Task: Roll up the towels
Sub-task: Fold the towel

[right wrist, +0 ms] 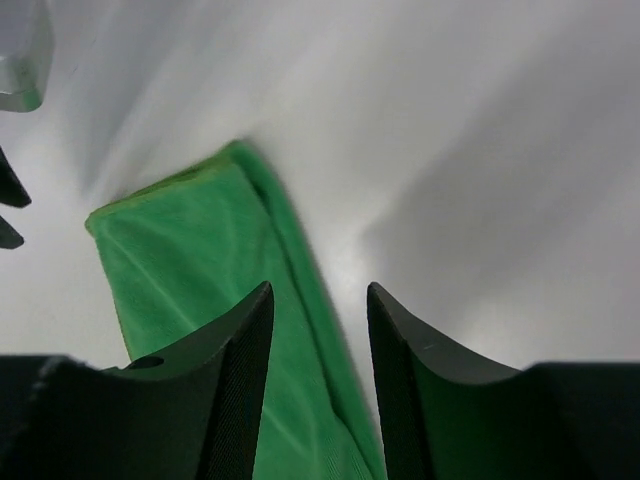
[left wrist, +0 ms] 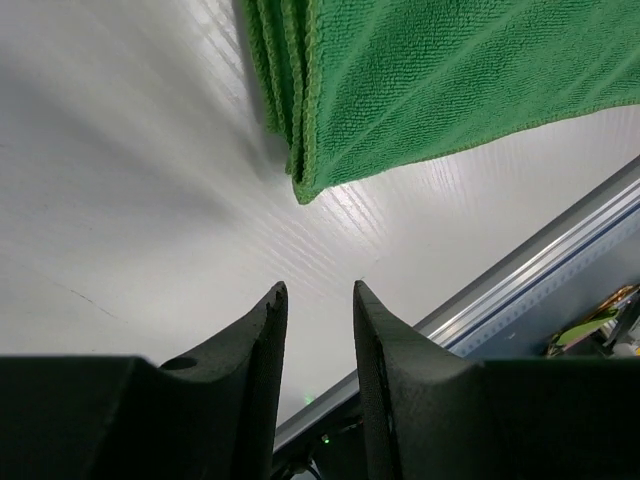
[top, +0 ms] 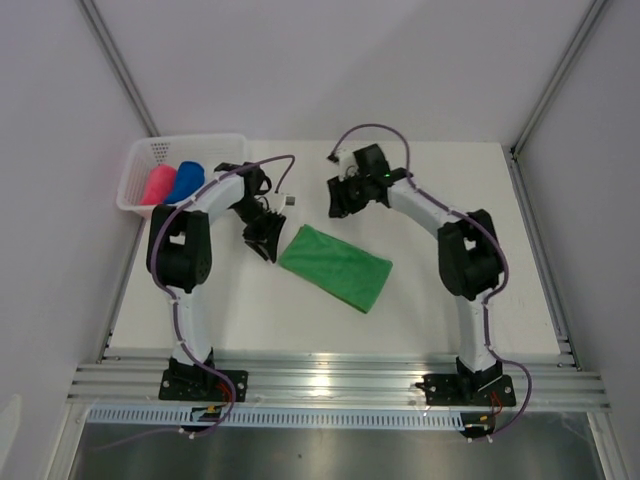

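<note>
Counted three towels. Found the green towel [top: 335,267] folded flat mid-worktop [top: 300,320], long axis slanting from far left to near right, with bare surface open on every side. Found the pink towel [top: 158,186] and blue towel [top: 186,179] rolled side by side in one white basket [top: 135,165] at the far-left corner. Noted two arms: left end effector [top: 263,240] just off the green towel's far-left end, fingers parted, gripping nothing; right end effector [top: 345,195] near its far edge, likewise parted and empty.

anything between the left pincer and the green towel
Nothing but bare table, seen in the left wrist view between the left pincer and the green towel.
</note>
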Robot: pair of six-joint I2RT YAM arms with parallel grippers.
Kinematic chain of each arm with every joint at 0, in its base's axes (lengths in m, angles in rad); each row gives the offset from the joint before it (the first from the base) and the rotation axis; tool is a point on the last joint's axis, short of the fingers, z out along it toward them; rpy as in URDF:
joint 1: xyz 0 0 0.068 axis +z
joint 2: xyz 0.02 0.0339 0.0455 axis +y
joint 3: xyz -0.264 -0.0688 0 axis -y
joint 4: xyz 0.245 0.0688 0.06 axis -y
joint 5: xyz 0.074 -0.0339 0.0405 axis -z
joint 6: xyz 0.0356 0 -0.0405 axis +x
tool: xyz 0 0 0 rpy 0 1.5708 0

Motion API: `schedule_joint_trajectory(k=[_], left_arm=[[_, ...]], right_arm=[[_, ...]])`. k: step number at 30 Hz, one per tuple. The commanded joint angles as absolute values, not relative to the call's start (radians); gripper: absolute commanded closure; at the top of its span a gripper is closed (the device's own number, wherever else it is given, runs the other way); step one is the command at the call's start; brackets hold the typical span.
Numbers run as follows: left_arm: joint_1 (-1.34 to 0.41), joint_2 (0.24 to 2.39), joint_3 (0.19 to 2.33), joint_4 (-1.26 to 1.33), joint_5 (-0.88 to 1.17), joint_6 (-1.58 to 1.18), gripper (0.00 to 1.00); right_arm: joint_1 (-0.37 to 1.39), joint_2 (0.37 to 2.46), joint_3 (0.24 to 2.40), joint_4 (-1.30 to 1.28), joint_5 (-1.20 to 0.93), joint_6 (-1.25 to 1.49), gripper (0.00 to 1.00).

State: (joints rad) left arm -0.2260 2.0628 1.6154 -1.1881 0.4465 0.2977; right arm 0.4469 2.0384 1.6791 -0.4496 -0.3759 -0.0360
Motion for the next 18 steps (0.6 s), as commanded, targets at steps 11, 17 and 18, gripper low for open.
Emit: schedule_joint_trajectory(k=[11, 17, 18], left_arm=[[-0.186, 1.956, 1.519, -1.154, 0.485, 0.311, 0.65], [-0.186, 1.973, 1.532, -1.158, 0.491, 0.307, 0.65], [-0.186, 1.974, 1.532, -1.160, 0.492, 0.307, 0.65]], right_arm=[[0.583, 2.371, 1.911, -0.426, -0.482, -0.106, 0.53], [0.595, 2.434, 1.960, -0.451, -0.393, -0.067, 0.54], [0.598, 2.442, 1.968, -0.456, -0.393, -0.067, 0.54]])
